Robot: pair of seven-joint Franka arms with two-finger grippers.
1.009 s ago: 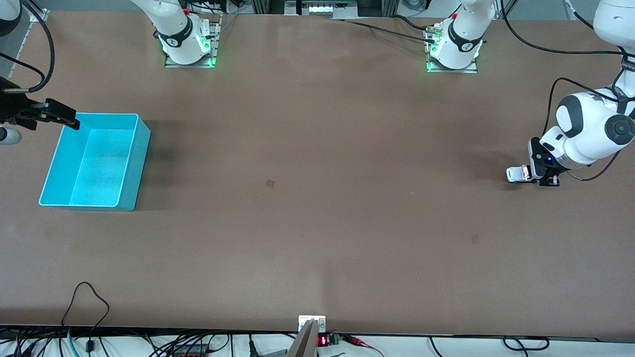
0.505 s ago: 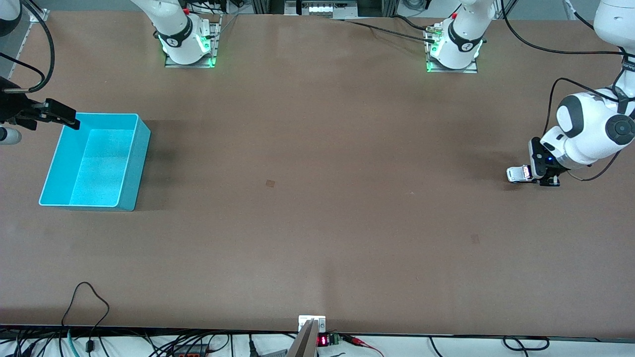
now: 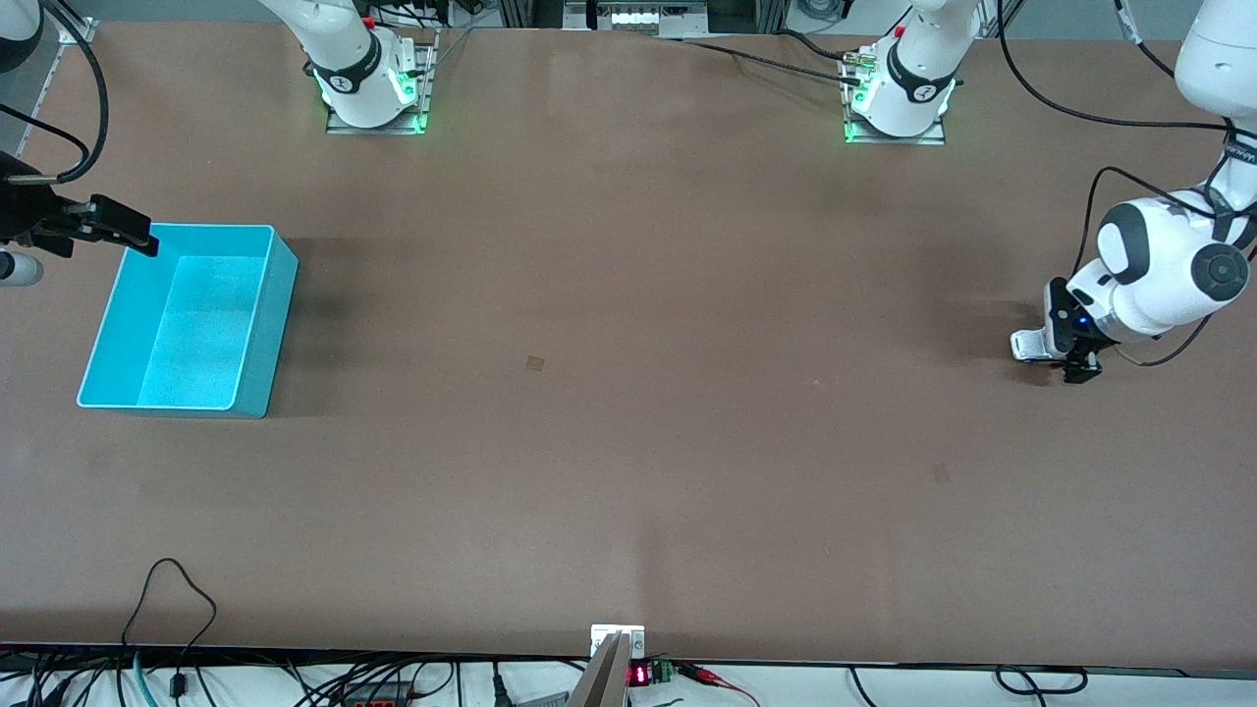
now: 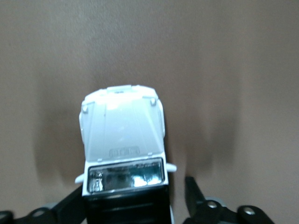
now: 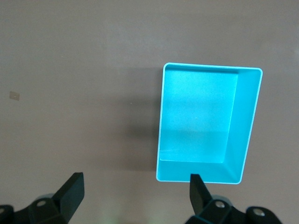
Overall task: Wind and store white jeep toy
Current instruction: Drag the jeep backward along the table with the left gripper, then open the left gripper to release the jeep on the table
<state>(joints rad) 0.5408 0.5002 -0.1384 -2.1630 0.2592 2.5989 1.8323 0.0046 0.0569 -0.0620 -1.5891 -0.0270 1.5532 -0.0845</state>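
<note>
The white jeep toy (image 3: 1026,344) sits on the table at the left arm's end; the left wrist view shows its white hood and dark windshield (image 4: 122,135). My left gripper (image 3: 1065,358) is low around the rear of the toy and stands open (image 4: 133,191). One finger (image 4: 192,193) is clearly apart from the jeep's side, while the other lies close against the toy. My right gripper (image 3: 123,231) waits open (image 5: 135,196) in the air over the corner of the turquoise bin (image 3: 270,334), with nothing between its fingers.
The turquoise bin (image 5: 243,126) stands at the right arm's end of the table with nothing in it. Both arm bases (image 3: 373,88) (image 3: 899,98) are along the edge farthest from the front camera. Cables (image 3: 177,589) lie at the nearest edge.
The left gripper's fingers have spread apart off the jeep. The left hand lowered slightly, setting the jeep on the table. The right arm has not moved.
</note>
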